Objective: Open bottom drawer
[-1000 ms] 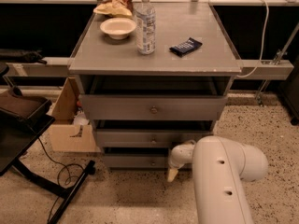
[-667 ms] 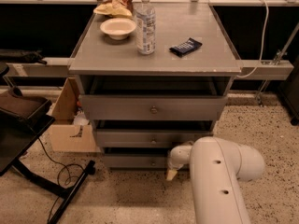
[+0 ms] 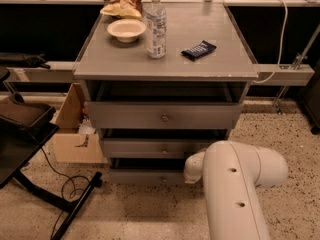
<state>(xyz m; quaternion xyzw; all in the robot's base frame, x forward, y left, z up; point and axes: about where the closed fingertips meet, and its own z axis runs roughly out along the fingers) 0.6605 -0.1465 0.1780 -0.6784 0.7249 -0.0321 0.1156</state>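
Observation:
The bottom drawer [image 3: 142, 177] is the lowest and narrowest grey front of the cabinet, with a small round knob [image 3: 162, 179] at its centre. A dark gap shows above its front. My gripper [image 3: 190, 172] is at the end of the big white arm [image 3: 235, 184], right at the drawer's right end and just right of the knob. The arm covers the right part of the drawer front.
The middle drawer [image 3: 150, 147] and top drawer [image 3: 160, 115] sit above it. On the cabinet top stand a bottle [image 3: 156, 25], a bowl [image 3: 126, 29], a chip bag [image 3: 125, 1] and a dark snack bar [image 3: 198, 50]. A cardboard box [image 3: 75, 129] and a black stand [image 3: 30, 149] are on the left.

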